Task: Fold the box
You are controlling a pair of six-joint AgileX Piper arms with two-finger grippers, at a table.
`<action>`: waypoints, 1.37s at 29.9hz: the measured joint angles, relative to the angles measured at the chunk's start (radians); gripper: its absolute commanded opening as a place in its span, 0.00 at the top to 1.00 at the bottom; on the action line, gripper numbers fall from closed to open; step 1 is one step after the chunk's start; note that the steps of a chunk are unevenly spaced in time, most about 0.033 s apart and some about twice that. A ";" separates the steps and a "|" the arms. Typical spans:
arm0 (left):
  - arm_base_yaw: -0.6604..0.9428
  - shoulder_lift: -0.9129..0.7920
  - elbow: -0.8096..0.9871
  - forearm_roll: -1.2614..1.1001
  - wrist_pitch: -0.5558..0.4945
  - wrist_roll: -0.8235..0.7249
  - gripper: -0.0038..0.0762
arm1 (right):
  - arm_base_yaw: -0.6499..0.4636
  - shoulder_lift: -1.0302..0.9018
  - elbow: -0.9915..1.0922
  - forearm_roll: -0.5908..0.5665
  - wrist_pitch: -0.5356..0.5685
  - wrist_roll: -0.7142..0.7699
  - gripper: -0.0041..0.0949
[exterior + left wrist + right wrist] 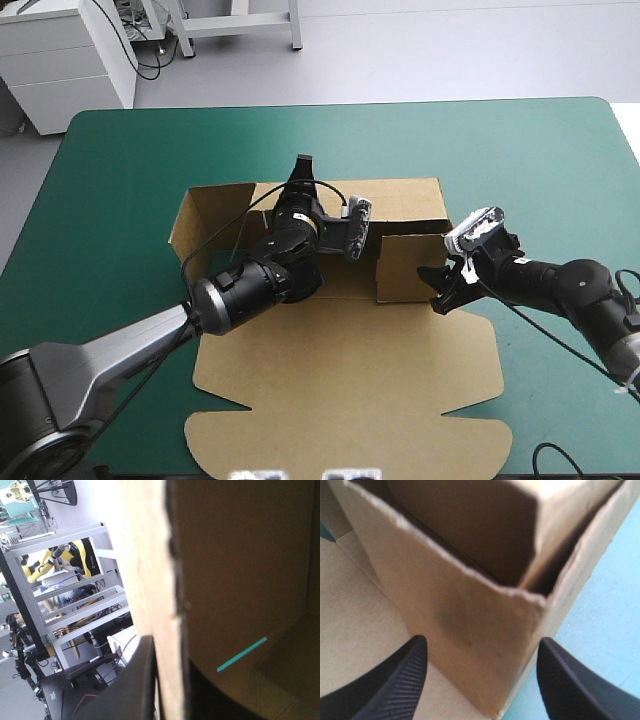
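1. High view: the box lies mid-tabletop. Its lid is flat toward the near edge. The far wall and the left wall stand raised.
2. High view: the left fingers reach across the box's floor to the top edge of the far wall, left of its middle.
3. High view: the right fingers sit just beside an upright flap at the box's right side, over the flat board.
4. Left wrist view: the left fingers are all but closed on the wall's edge, which runs up between them. They grip the box. The box's shaded inside lies to one side, where a thin teal-green sliver of tabletop shows through a gap.
5. Right wrist view: the right fingers stand wide apart and hold nothing. A raised corner of the box stands just ahead, between them. Flat board lies beside one finger, and bare tabletop beside the other.
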 measured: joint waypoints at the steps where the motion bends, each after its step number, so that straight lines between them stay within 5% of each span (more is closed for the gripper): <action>1: 0.000 0.000 -0.001 -0.003 0.001 0.003 0.96 | 0.000 0.002 0.000 0.021 -0.014 -0.018 0.31; 20: -0.005 0.007 -0.005 -0.031 0.009 0.063 0.96 | 0.000 0.088 0.000 0.212 -0.055 -0.182 0.35; 23: -0.005 0.009 -0.005 -0.032 0.006 0.063 0.96 | 0.000 0.103 0.000 0.223 -0.054 -0.184 0.47; 29: -0.005 0.010 -0.006 -0.044 0.008 0.063 0.96 | -0.003 0.114 -0.002 0.226 -0.059 -0.184 0.96; 41: -0.006 0.010 -0.008 -0.056 0.010 0.063 0.96 | -0.006 0.113 -0.013 0.195 -0.072 -0.180 0.98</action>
